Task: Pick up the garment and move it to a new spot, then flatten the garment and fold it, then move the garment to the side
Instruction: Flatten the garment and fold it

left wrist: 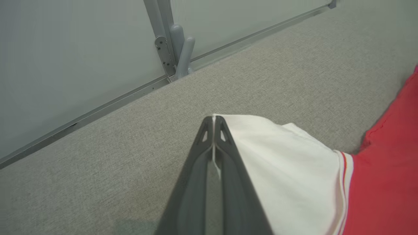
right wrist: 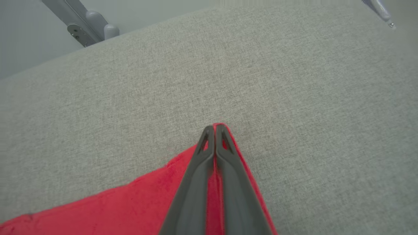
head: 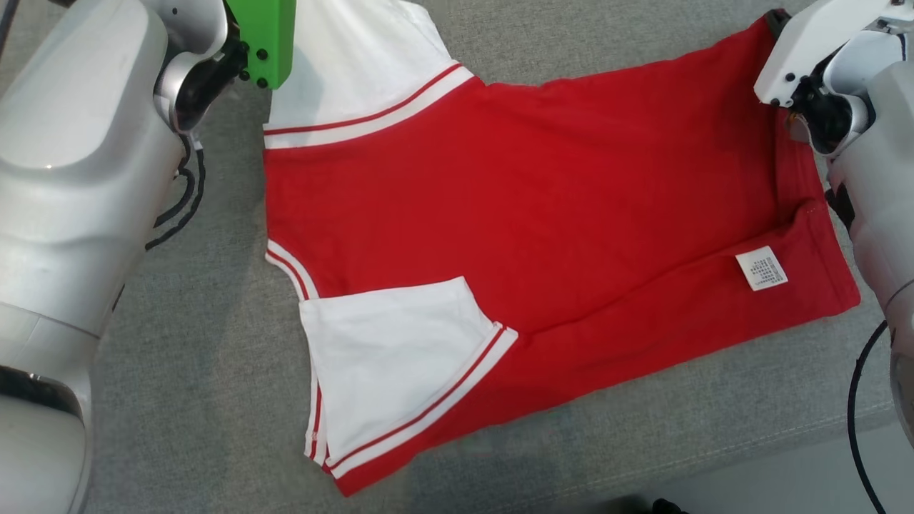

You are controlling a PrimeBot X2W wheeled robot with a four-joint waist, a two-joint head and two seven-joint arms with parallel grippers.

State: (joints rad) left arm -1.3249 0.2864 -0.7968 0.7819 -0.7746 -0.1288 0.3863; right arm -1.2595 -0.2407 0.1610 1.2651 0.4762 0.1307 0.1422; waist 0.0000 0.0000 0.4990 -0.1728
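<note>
Red cotton T-shirt with white sleeves [head: 543, 214] lies spread flat on the grey woven fabric surface [head: 214, 400] in the head view, collar end to the left and hem to the right. Its near white sleeve [head: 400, 357] is turned in over the body, and the near edge is doubled over so that the small white care label [head: 761, 268] faces up. My pale left arm [head: 71, 178] reaches to the far left corner of the shirt and my pale right arm [head: 878, 178] to the far right corner.

From the left wrist view, the left gripper [left wrist: 214, 119] has its dark fingers pressed together on the edge of the far white sleeve [left wrist: 287, 163]; a sliver of white cloth shows between them. A grey wall panel [left wrist: 65, 65] stands beyond the surface.

From the right wrist view, the right gripper [right wrist: 215, 127] is likewise clamped tight, with the red hem corner [right wrist: 209, 186] pinched between its fingers and poking out past the tips.

I judge that I am in the folding step: the near side looks folded already, and both far corners are held. Next I would lift both corners together, keep the far edge taut between them, and carry it toward the near edge without dragging the layers underneath.
</note>
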